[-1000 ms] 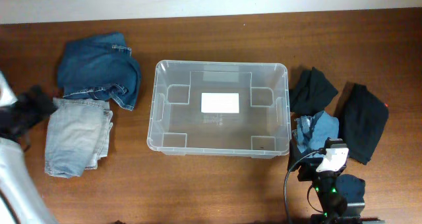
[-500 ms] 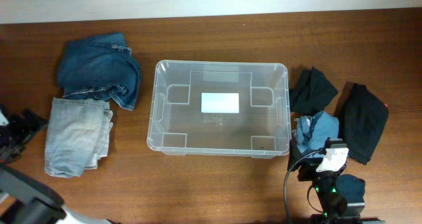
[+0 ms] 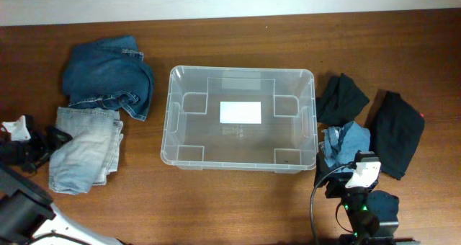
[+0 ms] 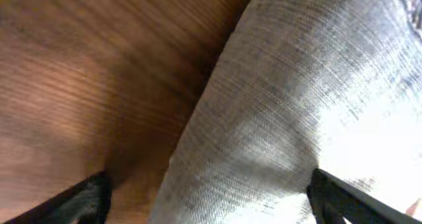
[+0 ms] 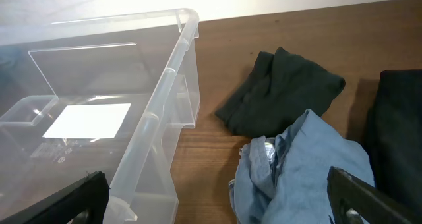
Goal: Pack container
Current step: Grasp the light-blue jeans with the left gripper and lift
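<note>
My left claw (image 3: 56,137) has slid up to the faded jeans (image 3: 86,148), spread wide; if I nip just the top layer, they'll unfold short of the container (image 3: 241,73).

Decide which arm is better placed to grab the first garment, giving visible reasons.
Probably left: the left end effector, open, straddles the edge of the light jeans. The right end effector, open, sits short of the blue shirt, touching nothing.
</note>
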Controlling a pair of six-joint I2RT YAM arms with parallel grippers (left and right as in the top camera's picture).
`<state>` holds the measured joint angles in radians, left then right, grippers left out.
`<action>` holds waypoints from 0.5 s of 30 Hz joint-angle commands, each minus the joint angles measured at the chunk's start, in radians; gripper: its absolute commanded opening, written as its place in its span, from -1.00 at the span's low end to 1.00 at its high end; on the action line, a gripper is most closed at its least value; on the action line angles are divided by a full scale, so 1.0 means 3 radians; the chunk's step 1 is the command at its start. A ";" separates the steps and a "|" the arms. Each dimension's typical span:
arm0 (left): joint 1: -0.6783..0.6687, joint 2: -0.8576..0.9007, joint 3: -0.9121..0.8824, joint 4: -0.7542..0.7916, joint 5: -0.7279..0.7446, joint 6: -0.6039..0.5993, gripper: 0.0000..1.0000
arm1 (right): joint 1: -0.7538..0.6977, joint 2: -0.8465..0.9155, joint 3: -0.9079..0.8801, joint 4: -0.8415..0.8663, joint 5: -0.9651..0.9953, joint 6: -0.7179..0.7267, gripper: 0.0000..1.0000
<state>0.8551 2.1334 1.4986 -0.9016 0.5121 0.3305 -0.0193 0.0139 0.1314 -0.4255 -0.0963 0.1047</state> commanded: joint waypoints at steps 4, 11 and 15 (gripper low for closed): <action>-0.0010 0.0345 -0.0027 -0.0169 0.0576 0.0389 0.48 | -0.0028 -0.0022 -0.0024 -0.0003 -0.0017 0.0027 0.97; -0.0010 0.0345 -0.0027 -0.0389 0.0754 0.0453 -0.24 | -0.0028 -0.0022 -0.0024 -0.0003 -0.0017 0.0027 0.97; 0.0003 0.0343 -0.0006 -0.0635 0.0949 0.0451 -0.74 | -0.0028 -0.0022 -0.0024 -0.0003 -0.0017 0.0027 0.97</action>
<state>0.8608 2.2055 1.5070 -1.0546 0.7204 0.4538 -0.0193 0.0139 0.1314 -0.4255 -0.0963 0.1051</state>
